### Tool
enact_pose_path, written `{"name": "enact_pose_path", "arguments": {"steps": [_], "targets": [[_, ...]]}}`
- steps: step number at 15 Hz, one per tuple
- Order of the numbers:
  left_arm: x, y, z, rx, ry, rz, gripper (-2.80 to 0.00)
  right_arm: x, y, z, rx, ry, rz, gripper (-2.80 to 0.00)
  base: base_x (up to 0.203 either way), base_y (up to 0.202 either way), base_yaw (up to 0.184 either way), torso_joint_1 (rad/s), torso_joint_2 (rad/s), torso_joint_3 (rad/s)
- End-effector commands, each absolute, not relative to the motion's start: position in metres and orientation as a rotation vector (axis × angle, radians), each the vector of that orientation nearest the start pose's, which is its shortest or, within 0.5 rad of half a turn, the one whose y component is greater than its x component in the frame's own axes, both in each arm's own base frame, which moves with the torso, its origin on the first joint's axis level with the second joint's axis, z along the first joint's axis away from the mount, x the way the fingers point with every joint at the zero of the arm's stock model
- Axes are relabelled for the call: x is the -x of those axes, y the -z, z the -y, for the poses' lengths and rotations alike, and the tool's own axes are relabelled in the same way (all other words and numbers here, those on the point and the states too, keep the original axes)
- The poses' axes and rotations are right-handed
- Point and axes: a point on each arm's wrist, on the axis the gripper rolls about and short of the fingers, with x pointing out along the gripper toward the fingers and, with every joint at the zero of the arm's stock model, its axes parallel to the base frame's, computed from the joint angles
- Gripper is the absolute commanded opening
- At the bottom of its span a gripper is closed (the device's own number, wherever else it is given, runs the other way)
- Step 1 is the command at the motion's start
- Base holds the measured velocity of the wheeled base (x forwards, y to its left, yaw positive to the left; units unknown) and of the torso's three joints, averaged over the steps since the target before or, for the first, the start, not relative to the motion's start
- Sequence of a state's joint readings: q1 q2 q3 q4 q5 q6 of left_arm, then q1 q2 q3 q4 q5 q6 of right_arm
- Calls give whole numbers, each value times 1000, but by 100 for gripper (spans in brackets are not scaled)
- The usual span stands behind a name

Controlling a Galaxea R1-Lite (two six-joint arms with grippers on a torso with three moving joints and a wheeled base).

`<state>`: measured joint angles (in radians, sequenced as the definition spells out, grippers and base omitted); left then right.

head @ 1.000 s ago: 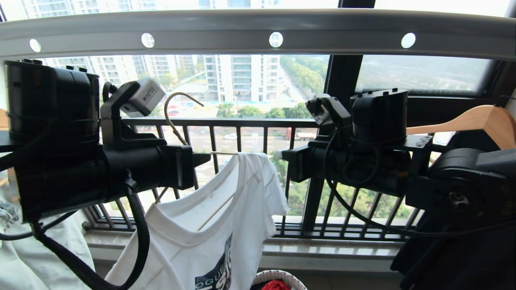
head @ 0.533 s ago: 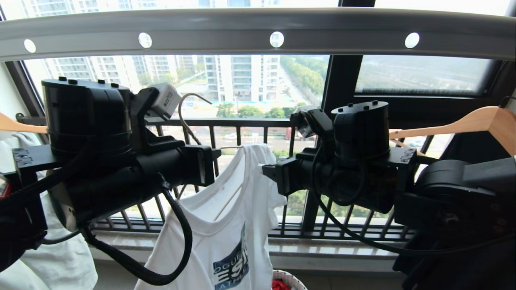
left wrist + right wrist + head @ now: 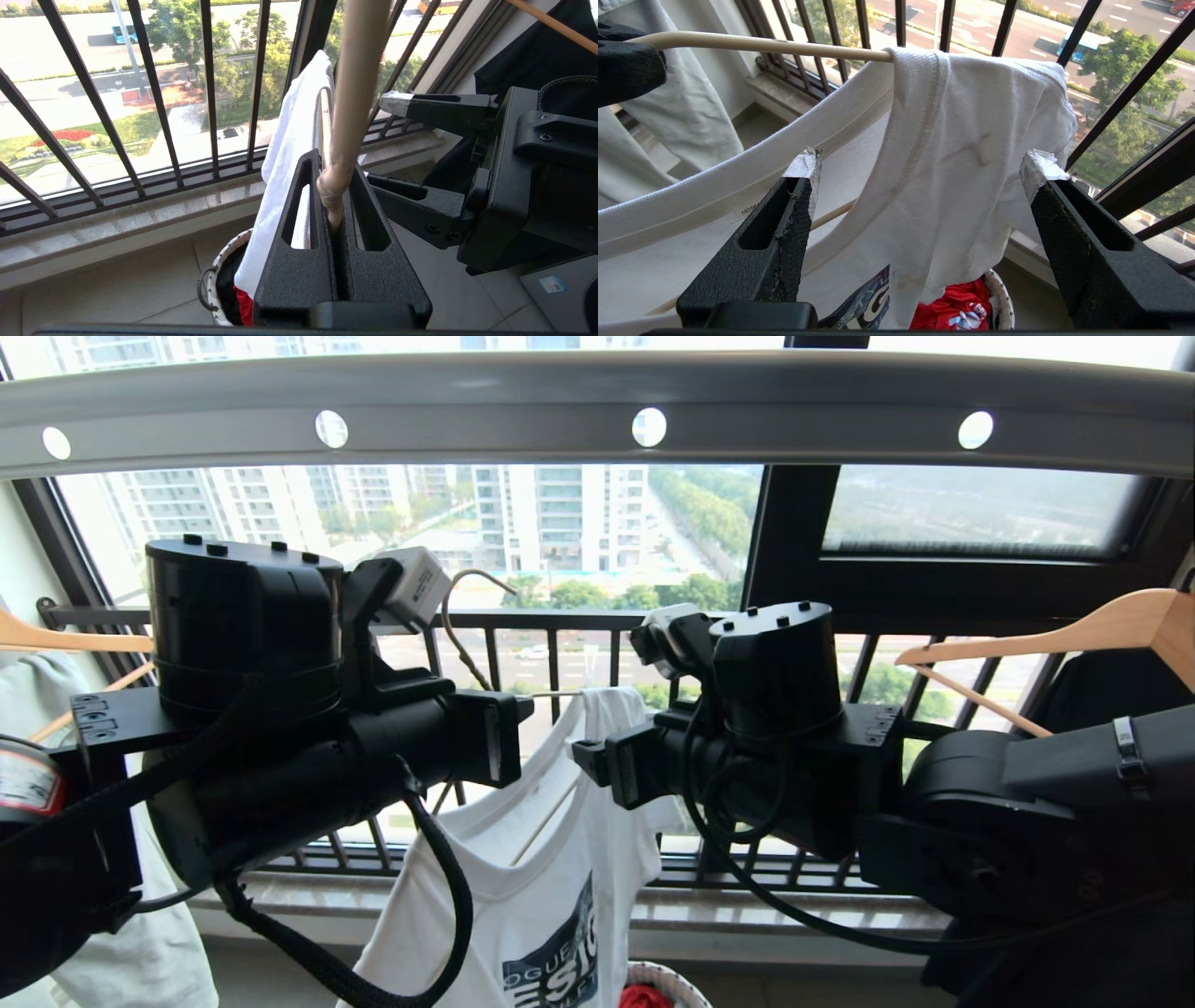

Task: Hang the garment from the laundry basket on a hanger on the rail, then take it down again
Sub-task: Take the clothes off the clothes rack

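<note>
The garment (image 3: 523,896), a white T-shirt with a dark logo, hangs by one shoulder (image 3: 962,140) over one arm of the pale wire hanger (image 3: 761,44). Its collar droops loose below that arm. My left gripper (image 3: 334,186) is shut on the hanger's neck (image 3: 355,93). The hook (image 3: 462,607) stands well below the grey holed rail (image 3: 560,401), clear of it. My right gripper (image 3: 924,163) is open, its taped fingertips (image 3: 805,163) either side of the draped shoulder, not touching it. The laundry basket (image 3: 219,261) stands on the floor below.
Thick wooden hangers hang at the left (image 3: 56,639) and right (image 3: 1074,630). The black window railing (image 3: 560,616) runs close behind the arms. A pale garment (image 3: 140,943) hangs at the left, a dark one (image 3: 1102,681) at the right. Red cloth (image 3: 962,303) lies in the basket.
My right gripper has opened and let go of the shirt's shoulder while sliding left and a little lower. The left arm has carried hanger and shirt rightward.
</note>
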<state>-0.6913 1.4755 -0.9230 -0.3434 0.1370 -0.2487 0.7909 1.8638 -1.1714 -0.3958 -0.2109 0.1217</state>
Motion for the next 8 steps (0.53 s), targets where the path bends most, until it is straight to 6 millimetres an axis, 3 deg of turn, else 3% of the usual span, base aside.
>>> {"name": "enact_pose_path", "arguments": {"steps": [1, 8], "targets": [[-201, -251, 163, 160, 524, -256, -280, -265, -200, -263, 33, -527, -297, 0, 0, 0, 0, 0, 0, 0], [-200, -253, 163, 162, 528, -250, -280, -273, -201, -269, 43, -414, -265, 0, 0, 0, 0, 0, 0, 0]]}}
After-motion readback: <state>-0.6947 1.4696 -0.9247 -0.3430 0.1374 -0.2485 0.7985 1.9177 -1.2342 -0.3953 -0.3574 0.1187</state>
